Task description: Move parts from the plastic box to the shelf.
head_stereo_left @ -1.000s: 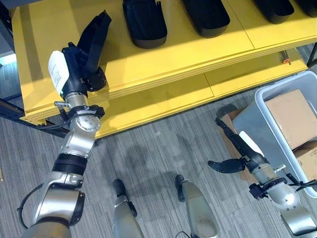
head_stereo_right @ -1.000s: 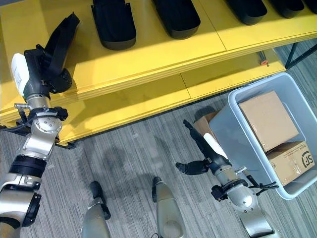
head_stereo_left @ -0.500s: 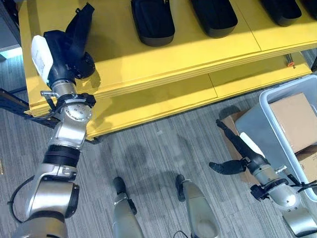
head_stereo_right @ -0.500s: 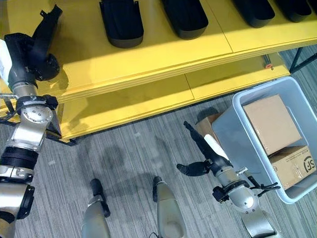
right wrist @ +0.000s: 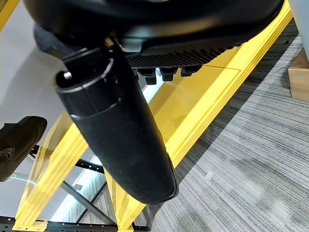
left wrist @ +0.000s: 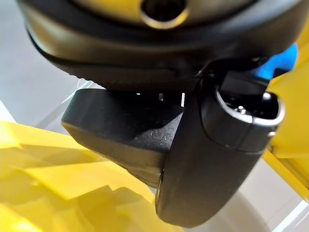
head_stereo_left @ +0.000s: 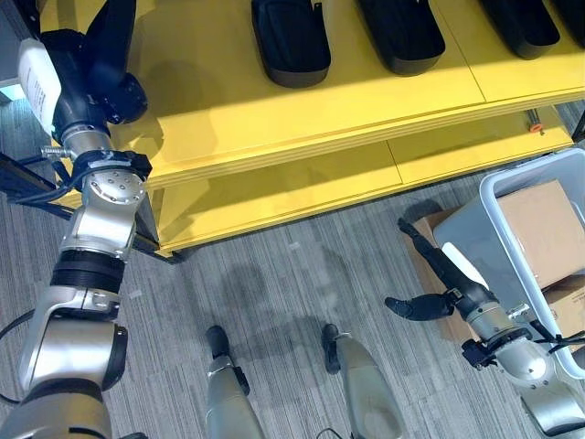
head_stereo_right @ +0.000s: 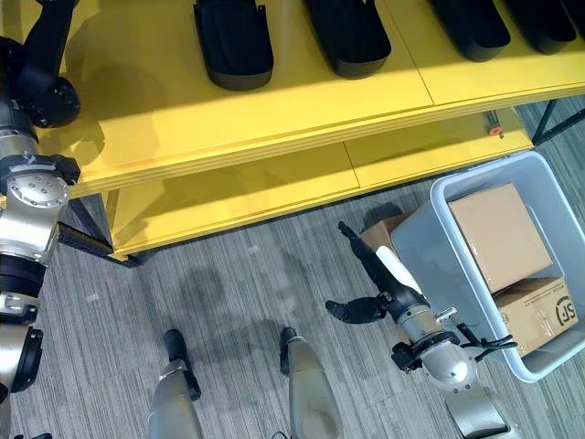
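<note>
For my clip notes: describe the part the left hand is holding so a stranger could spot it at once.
Start at the yellow shelf and go to its left end. There the left hand grips a black part. Unlike the black parts lying flat along the shelf, it stands tilted, raised in the hand.

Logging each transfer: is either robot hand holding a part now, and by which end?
The left robot hand grips a black part by its near lower end. The right robot hand holds nothing.

Silver-grey left arm built of rounded segments, black rings between them, a disc studded with small screws at the wrist. Left robot hand [head_stereo_left: 87, 78] dark, with a white cover. Right robot hand [head_stereo_left: 439, 274] dark too, white cover, same silver wrist behind.
</note>
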